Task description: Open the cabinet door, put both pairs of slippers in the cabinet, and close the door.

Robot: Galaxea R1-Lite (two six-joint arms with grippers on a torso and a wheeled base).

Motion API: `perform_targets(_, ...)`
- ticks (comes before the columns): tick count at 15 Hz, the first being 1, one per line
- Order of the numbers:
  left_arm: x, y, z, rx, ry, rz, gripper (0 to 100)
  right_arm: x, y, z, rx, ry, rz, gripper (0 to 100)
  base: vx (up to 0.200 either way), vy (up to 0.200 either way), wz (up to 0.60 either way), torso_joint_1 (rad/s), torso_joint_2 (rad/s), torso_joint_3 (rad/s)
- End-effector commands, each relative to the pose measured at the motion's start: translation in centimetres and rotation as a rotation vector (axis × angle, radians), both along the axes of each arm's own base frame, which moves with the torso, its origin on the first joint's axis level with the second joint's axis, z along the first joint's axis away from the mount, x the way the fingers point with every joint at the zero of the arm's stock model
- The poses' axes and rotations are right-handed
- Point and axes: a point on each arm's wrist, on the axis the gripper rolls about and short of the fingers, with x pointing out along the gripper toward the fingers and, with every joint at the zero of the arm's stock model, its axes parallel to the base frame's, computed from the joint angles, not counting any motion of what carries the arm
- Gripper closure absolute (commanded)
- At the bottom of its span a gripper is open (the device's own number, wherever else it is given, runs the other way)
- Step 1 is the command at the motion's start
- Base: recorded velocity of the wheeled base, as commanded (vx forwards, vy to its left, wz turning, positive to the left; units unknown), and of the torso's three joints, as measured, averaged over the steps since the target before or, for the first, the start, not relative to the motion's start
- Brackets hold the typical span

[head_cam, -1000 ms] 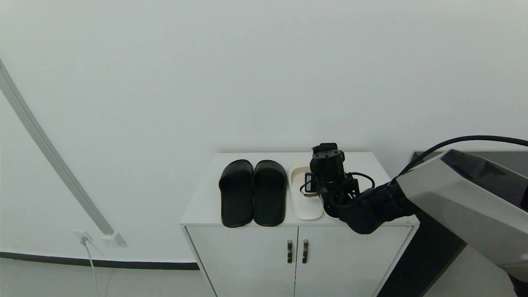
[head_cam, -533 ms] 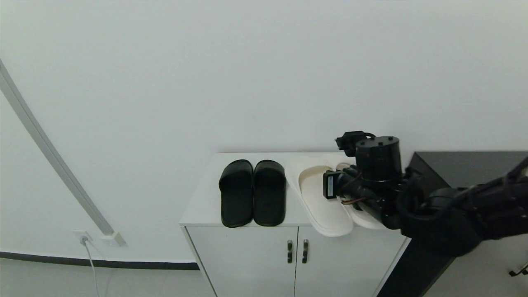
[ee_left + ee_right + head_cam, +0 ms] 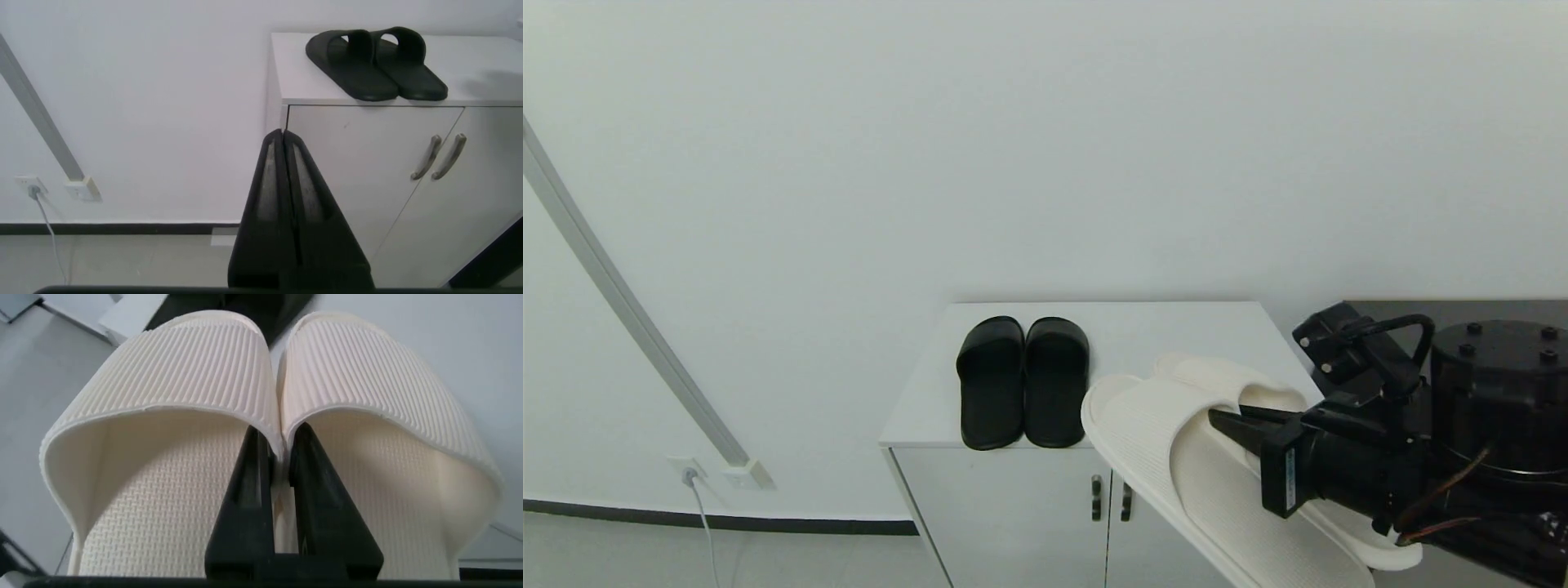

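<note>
Both white slippers [image 3: 1152, 437] clamped by R gripper [image 3: 1218, 419], long axes diagonal, toes twd cabinet [image 3: 1005, 514].

The head view looks forward and down on the white two-door cabinet [image 3: 1005, 514] from in front. The left wrist view faces its front from lower, near its left corner; both show the black rubber slippers [image 3: 1023, 382] on its top. The right wrist view sits close against the cream ribbed slippers [image 3: 163, 400].
</note>
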Motion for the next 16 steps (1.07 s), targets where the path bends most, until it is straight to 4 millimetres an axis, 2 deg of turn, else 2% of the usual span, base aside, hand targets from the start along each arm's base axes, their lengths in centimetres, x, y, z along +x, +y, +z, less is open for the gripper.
perform_targets(1, 0.01, 0.0, -0.01, -0.001, 0.002, 0.0, 100, -1.07, -0.14, 0.12, 0.009, -0.004, 0.034, 100, 0.0, 0.0, 0.0, 0.0, 0.0, 0.0)
perform_targets(4, 0.01, 0.0, -0.01, 0.001, 0.002, -0.001, 100, -1.42, -0.16, 0.31, 0.014, -0.008, 0.051, 100, 0.0, 0.0, 0.0, 0.0, 0.0, 0.0)
perform_targets(13, 0.01, 0.0, -0.01, -0.001, 0.002, 0.0, 100, -1.54, -0.13, -0.23, 0.0, 0.006, 0.059, 100, -0.2, 0.0, 0.0, 0.0, 0.0, 0.0)
perform_targets(16, 0.01, 0.0, -0.01, -0.001, 0.002, -0.001, 100, -1.54, -0.13, -0.23, 0.001, 0.006, 0.059, 100, 0.0, 0.0, 0.0, 0.0, 0.0, 0.0)
